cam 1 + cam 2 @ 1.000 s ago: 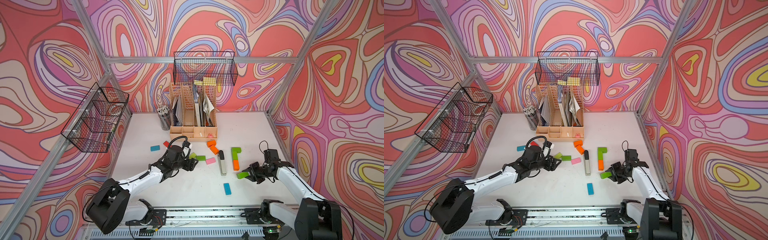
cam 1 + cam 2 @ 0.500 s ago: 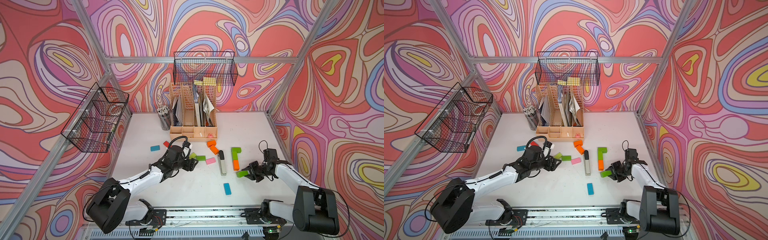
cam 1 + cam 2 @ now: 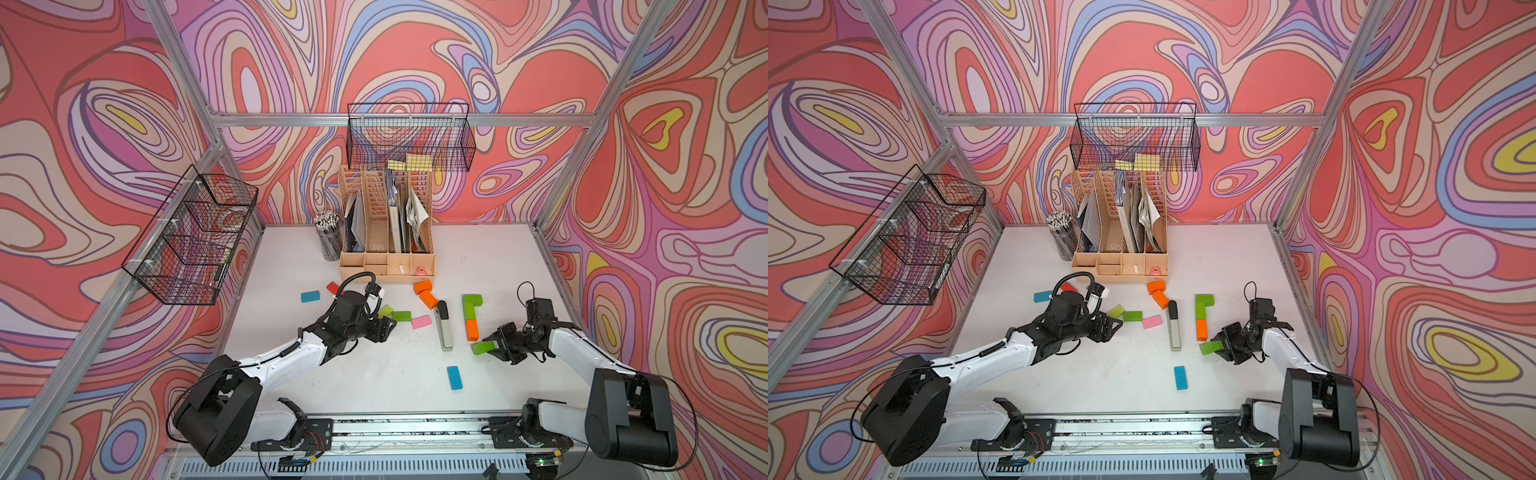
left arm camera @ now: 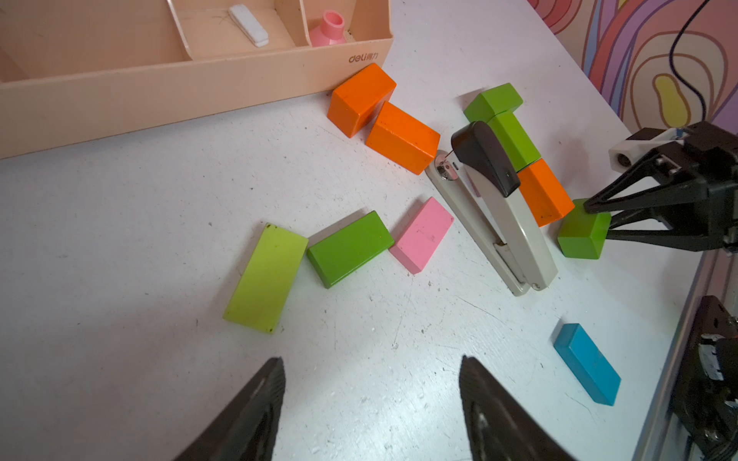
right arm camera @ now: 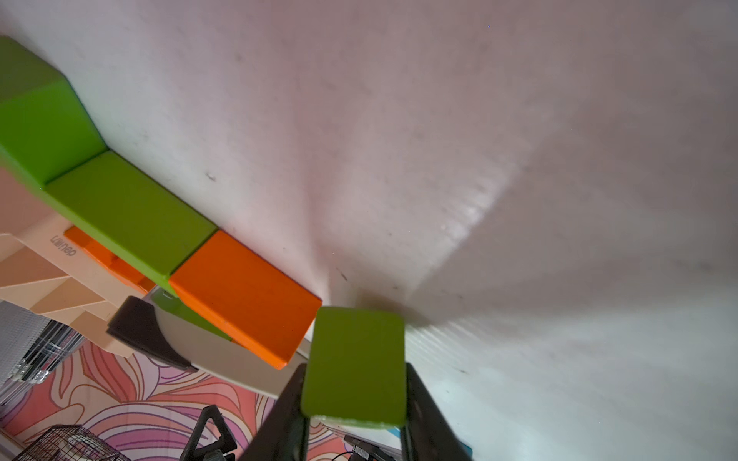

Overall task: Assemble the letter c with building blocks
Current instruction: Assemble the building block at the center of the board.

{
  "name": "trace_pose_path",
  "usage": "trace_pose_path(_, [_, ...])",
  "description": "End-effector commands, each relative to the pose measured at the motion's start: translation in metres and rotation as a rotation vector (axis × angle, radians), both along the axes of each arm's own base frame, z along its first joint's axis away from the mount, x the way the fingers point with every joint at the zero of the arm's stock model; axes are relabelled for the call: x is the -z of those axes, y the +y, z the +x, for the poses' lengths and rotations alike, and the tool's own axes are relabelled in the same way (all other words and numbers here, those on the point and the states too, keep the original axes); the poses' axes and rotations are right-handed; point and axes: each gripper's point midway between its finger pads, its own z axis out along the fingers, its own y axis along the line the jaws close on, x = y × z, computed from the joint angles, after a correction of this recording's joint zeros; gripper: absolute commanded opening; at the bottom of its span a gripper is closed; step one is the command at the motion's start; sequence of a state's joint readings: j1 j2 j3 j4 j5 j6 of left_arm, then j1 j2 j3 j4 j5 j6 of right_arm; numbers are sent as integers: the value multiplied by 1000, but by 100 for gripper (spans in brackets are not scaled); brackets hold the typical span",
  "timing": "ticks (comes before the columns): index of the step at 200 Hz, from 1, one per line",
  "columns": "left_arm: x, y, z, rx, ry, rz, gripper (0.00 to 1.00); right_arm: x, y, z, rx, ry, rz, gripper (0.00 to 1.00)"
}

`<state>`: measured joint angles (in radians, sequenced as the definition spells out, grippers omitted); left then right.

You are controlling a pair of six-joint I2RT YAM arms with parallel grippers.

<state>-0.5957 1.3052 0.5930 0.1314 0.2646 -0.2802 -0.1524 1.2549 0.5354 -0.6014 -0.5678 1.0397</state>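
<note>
Both top views: any writing is too small to read. Left arm stretches low over the table [image 3: 374, 374], left gripper [image 3: 385, 328] near the lime brick [image 3: 385, 311]. Right arm is bent, right gripper [image 3: 496, 345] on the green block [image 3: 482, 347], just off the near end of the partly built letter c [image 3: 469, 311].

Left wrist: I read "deli" on the organiser [image 4: 199, 76]. Left jaws stand apart, nothing between them.

Right wrist: same "deli" logo, upside down. Right jaws are clamped on the green block, right beside the c's orange end brick [image 5: 243, 295].
</note>
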Motion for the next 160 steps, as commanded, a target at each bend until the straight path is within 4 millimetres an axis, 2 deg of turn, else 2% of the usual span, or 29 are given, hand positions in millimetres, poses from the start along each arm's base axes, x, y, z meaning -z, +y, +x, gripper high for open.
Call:
trace_pose_path(1, [-1, -3, 2, 19, -22, 3, 72, -1, -4, 3, 11, -11, -10, 41])
trace_pose_path(42, [0, -3, 2, 19, -19, 5, 72, -9, -7, 3, 10, -37, -35, 47])
trace_pose_path(70, [1, -3, 3, 20, -19, 8, 71, -29, -16, 1, -30, -92, -118, 48])
trace_pose_path(97, [0, -3, 3, 20, -22, 9, 71, -43, -25, -9, -62, -125, -204, 49])
trace_pose_path(112, [0, -2, 3, 20, -22, 12, 71, -43, -26, -13, -75, -130, -222, 48])
trace_pose_path(129, [-1, -2, 3, 17, -28, 12, 71, -39, -28, -15, -119, -123, -245, 38])
trace_pose_path(160, [-1, -1, 2, 17, -29, 14, 71, -31, -45, -16, -182, -97, -364, 37])
